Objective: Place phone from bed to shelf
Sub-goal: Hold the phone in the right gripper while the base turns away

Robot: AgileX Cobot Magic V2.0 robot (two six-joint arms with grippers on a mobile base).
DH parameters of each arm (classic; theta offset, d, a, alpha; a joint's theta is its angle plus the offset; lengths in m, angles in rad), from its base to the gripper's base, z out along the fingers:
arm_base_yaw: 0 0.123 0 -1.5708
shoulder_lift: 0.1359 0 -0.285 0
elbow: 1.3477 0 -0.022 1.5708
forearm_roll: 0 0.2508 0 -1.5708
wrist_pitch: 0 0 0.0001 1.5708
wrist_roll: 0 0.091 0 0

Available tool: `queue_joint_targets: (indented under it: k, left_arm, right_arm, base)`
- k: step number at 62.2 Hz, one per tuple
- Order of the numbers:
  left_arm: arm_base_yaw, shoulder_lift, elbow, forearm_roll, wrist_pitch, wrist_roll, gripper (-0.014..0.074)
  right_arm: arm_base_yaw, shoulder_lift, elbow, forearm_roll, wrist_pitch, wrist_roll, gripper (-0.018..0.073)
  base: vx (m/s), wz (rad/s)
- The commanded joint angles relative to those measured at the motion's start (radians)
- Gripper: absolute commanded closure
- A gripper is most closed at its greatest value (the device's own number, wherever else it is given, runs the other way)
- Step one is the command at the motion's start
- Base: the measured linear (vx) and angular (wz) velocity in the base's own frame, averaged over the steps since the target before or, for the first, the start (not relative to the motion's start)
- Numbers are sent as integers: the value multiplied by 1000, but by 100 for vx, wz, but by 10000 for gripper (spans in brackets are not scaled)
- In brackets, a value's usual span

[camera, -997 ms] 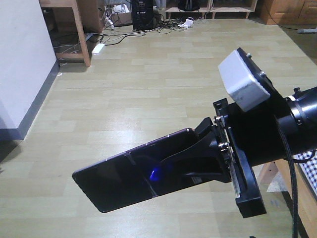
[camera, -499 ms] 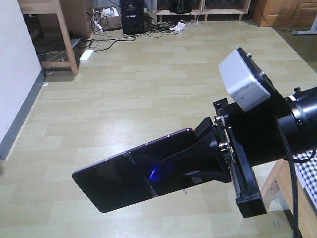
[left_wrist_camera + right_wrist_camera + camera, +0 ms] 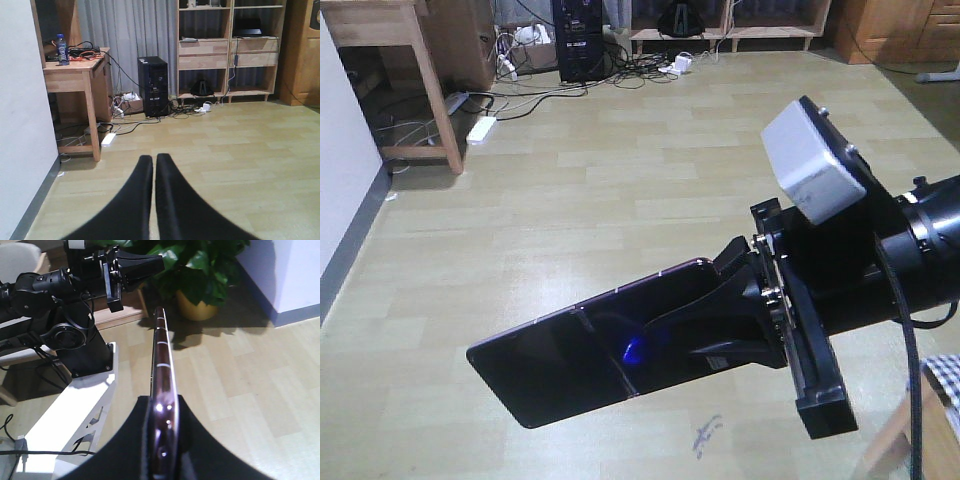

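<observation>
The phone (image 3: 575, 360), a glossy black slab with a pinkish rim, is held on edge over the floor by one end. My right gripper (image 3: 725, 325) is shut on it. In the right wrist view the phone (image 3: 161, 347) shows edge-on between the right gripper's (image 3: 163, 402) fingers. My left gripper (image 3: 154, 159) is shut with nothing in it and points across the room. The pale wood shelf (image 3: 230, 47) stands against the far wall, well beyond both grippers. A corner of the bed (image 3: 948, 378) in its checked sheet shows at the lower right.
A wooden desk (image 3: 75, 75) with a bottle (image 3: 61, 49) stands by the white wall (image 3: 20, 140) on the left. A black computer tower (image 3: 154, 85), cables and a power strip (image 3: 108, 138) lie before the shelf. A potted plant (image 3: 200, 275) stands behind.
The room has slid left and down in the front view: the desk, the wall and the tower have all shifted. The right gripper and phone keep their place in the frame.
</observation>
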Motion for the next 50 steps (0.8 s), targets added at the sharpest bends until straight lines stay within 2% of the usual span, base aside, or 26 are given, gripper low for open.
queue_joint_targets:
  k: [1,50]
  left_arm:
    - [3,-7,-25,-10,-72,-9,595]
    - [3,-7,-25,-10,-72,-9,595]
  right_arm:
    - [-3,-23,-28,89,65,-6,561]
    - [-3,-23,-28,89,65,-6,561]
  base:
    - [42,2]
    - [45,-2]
